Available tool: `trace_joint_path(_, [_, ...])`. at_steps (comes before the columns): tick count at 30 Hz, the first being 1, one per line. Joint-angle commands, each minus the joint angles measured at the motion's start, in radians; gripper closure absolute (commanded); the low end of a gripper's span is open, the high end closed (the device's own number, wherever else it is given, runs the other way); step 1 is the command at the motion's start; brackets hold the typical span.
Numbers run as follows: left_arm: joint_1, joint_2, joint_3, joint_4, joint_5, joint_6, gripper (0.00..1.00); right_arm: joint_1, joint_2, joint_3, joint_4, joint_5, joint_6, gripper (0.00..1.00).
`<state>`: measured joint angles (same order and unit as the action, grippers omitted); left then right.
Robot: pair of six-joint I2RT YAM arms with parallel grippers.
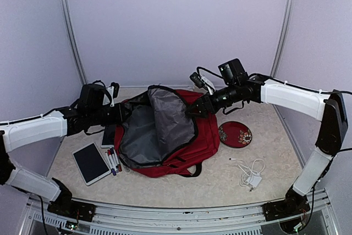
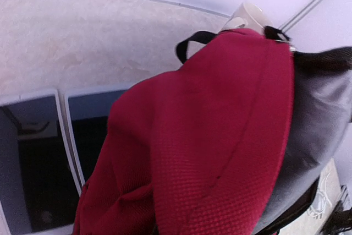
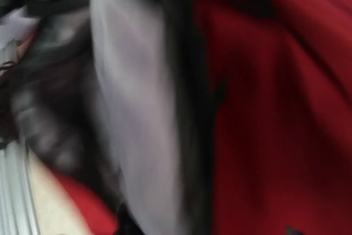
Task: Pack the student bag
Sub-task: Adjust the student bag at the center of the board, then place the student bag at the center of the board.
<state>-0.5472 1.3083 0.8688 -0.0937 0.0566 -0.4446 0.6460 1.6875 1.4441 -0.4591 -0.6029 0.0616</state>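
Nearest you, the metal rail (image 1: 176,213) is carrying both arm bases. From the left, a tablet (image 1: 91,162), a dark phone (image 1: 108,135) and some markers (image 1: 113,160) are lying just beside the student bag (image 1: 204,138), which is sprawling mid-table with its grey-lined mouth gaping. The left gripper (image 1: 117,113) is sitting at its left rim and the right gripper (image 1: 198,107) at its right rim. Fabric is hiding one set of fingers and blur the other, so I cannot tell whether either is clenched. Further right, a red patterned disc (image 1: 235,134) and a white charger cable (image 1: 250,173) are waiting. You are risking the soft mouth sagging shut if one side slackens, or the bag dragging over the markers. The tabletop is showing a pale marbled finish, and plain lilac walls are enclosing it.
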Motion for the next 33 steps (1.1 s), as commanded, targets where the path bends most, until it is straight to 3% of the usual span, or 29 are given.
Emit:
trace_joint_path(1, [0.027,-0.094,-0.152,0.208,0.030,-0.304,1.00,0.017,-0.050,-0.110,0.277,0.079,0.164,0.11])
trace_joint_path(6, [0.031,-0.085,-0.226,0.227,0.026,-0.324,1.00,0.038,-0.026,-0.230,0.446,0.040,0.253,0.11])
trace_joint_path(12, [0.044,0.012,-0.222,0.270,0.063,-0.268,1.00,0.040,0.034,-0.251,0.405,0.221,0.286,0.11])
trace_joint_path(14, [0.045,0.083,-0.177,0.245,0.089,-0.229,0.93,0.044,0.047,-0.253,0.409,0.211,0.292,0.11])
trace_joint_path(15, [0.045,0.117,-0.156,0.226,0.090,-0.216,0.82,0.050,0.053,-0.250,0.406,0.210,0.293,0.11])
trace_joint_path(18, [0.047,0.115,-0.120,0.166,0.027,-0.204,0.18,0.078,0.061,-0.231,0.384,0.248,0.288,0.12])
trace_joint_path(19, [0.046,0.100,-0.110,0.144,-0.001,-0.197,0.03,0.090,0.060,-0.226,0.382,0.261,0.295,0.12])
trace_joint_path(23, [0.055,0.055,-0.022,-0.076,-0.150,-0.155,0.01,0.155,0.046,-0.189,0.379,0.331,0.307,0.15])
trace_joint_path(26, [0.087,0.026,0.058,-0.284,-0.270,-0.204,0.01,0.221,0.038,-0.138,0.382,0.396,0.308,0.15])
trace_joint_path(30, [0.154,-0.024,0.115,-0.536,-0.399,-0.294,0.01,0.319,0.096,-0.081,0.471,0.344,0.347,0.17])
trace_joint_path(33, [0.163,-0.089,0.056,-0.608,-0.420,-0.352,0.01,0.390,0.222,0.034,0.472,0.289,0.377,0.19])
